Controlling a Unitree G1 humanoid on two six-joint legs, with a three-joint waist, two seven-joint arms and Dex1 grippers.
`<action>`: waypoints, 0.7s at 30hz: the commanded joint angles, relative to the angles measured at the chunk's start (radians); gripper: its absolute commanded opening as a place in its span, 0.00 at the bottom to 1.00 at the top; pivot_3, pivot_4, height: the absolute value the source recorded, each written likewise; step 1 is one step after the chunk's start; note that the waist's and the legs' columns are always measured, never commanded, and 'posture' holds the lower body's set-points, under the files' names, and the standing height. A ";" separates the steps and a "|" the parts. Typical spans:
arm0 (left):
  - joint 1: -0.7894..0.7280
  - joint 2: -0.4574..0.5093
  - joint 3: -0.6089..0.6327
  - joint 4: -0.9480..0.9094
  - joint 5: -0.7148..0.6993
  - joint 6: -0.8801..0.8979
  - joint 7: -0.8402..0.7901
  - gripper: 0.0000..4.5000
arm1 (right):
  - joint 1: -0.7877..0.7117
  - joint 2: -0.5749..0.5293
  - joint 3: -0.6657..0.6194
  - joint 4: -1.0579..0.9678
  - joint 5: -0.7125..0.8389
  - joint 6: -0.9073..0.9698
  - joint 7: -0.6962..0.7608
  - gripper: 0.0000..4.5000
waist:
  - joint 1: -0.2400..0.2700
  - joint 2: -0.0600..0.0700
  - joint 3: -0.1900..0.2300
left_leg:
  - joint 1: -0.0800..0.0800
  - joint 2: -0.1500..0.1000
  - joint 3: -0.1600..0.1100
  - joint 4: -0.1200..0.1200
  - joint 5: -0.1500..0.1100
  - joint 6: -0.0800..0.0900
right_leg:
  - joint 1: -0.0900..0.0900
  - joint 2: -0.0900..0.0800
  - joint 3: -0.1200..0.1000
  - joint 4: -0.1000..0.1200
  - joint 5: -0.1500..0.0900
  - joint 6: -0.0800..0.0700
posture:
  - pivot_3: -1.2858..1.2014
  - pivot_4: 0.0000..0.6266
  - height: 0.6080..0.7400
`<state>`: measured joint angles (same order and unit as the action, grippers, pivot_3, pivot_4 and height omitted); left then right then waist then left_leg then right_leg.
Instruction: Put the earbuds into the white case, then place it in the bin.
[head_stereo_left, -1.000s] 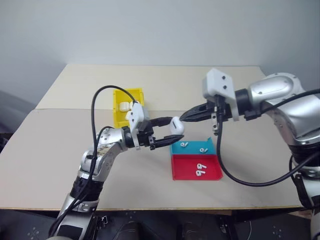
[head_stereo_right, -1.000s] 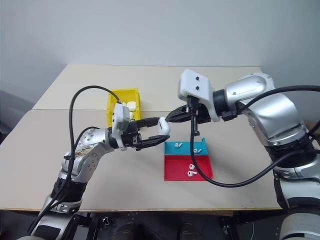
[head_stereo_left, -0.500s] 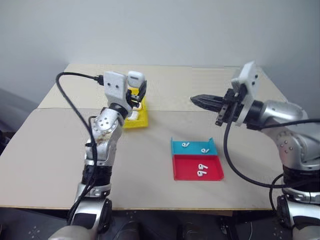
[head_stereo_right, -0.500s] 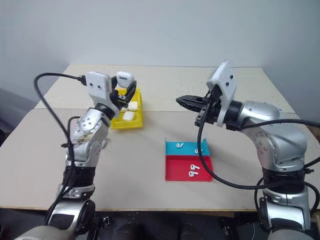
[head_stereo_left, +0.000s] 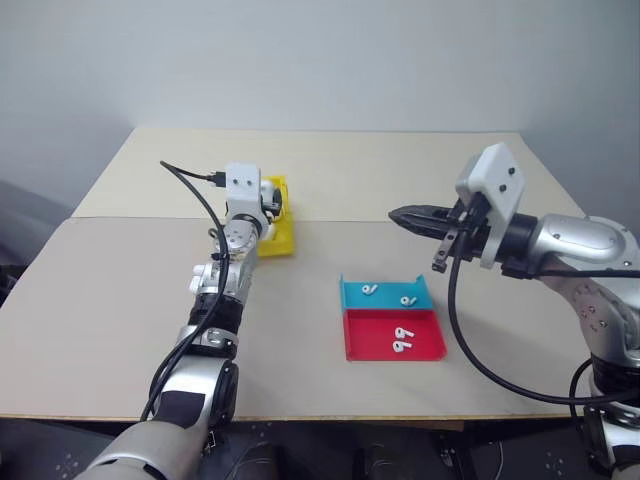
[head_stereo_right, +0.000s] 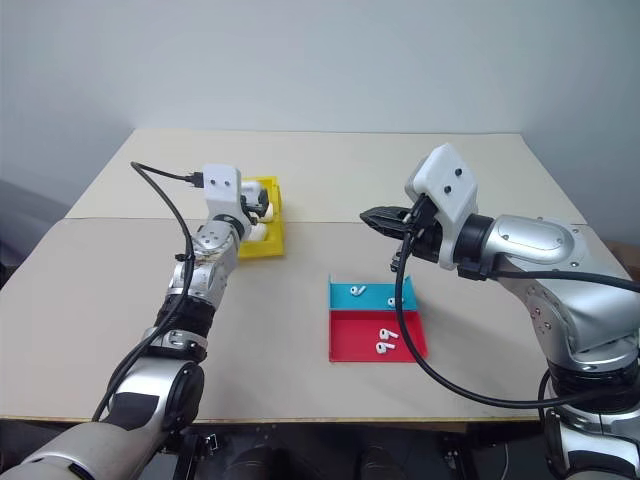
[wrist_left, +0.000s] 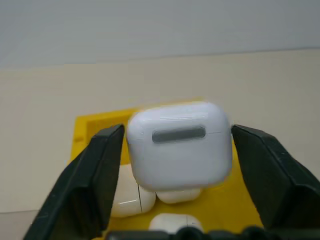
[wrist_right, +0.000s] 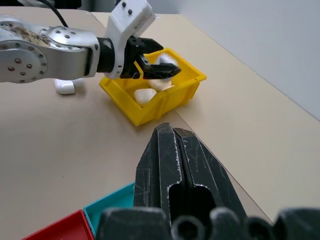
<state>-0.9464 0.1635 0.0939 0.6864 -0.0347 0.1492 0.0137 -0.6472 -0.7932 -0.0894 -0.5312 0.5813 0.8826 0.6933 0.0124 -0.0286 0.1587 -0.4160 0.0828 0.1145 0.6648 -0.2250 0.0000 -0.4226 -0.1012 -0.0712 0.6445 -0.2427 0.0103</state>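
Over the far left part of the beige table (head_stereo_left: 120, 300) I have my left tool (wrist_left: 175, 150) reaching level above the small bright yellow plastic bin (head_stereo_left: 283, 236), which sits near the seam that runs across the table. Through the left wrist camera the glossy white rounded earbud case (wrist_left: 179, 150) sits between the two black fingers (wrist_left: 95, 175) with a gap on each side, so I read the tool as spread wide with the case let go, or just about. Whether the case rests on the ones beneath it or hangs in mid-drop I cannot tell from this angle. Other white cases (wrist_left: 131, 202) lie in the bin below, which is why I came in above the walls and not from the side.

My right tool (head_stereo_right: 378, 216) is pressed fully shut on nothing, held level above the table and well apart from the bin, out of the left arm's way. Just below it, toward the near edge, the flat red-and-teal tray (head_stereo_left: 392, 348) holds four tiny white stemmed earbuds (head_stereo_left: 402, 339), two in each colour, waiting for the next case. Two more white cases lie on the table just beside the left arm.
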 joint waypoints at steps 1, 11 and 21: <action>-0.037 0.002 -0.004 0.017 0.033 -0.100 0.044 1.00 | -0.004 -0.014 -0.029 -0.031 0.014 0.005 -0.011 0.00 | -0.001 0.000 0.000 | 0.000 0.000 0.000 0.000 0.000 0.000 | 0.000 0.000 0.000 0.000 0.000 0.000 | 0.52 0.24 1.00; 0.184 0.082 0.030 -0.457 0.106 -0.091 0.152 1.00 | 0.026 0.052 0.005 -0.014 -0.013 -0.059 -0.042 0.00 | -0.006 0.000 0.000 | 0.000 0.000 0.000 0.000 0.000 -0.001 | -0.001 0.000 0.001 0.001 0.000 0.000 | 0.52 0.24 1.00; 0.489 0.100 0.091 -1.100 0.279 0.282 0.209 1.00 | 0.116 0.063 0.025 -0.007 -0.066 -0.135 -0.032 0.00 | 0.000 0.000 0.000 | 0.001 0.000 0.000 0.000 0.000 -0.001 | 0.000 -0.001 0.001 0.002 0.000 0.000 | 0.52 0.24 1.00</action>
<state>-0.4671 0.2653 0.1756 -0.3170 0.2036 0.3735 0.2089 -0.5292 -0.7253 -0.0457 -0.5251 0.5247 0.7851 0.6583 0.0123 -0.0284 0.1586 -0.4150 0.0831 0.1145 0.6650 -0.2246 -0.0007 -0.4223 -0.1017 -0.0706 0.6463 -0.2427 0.0103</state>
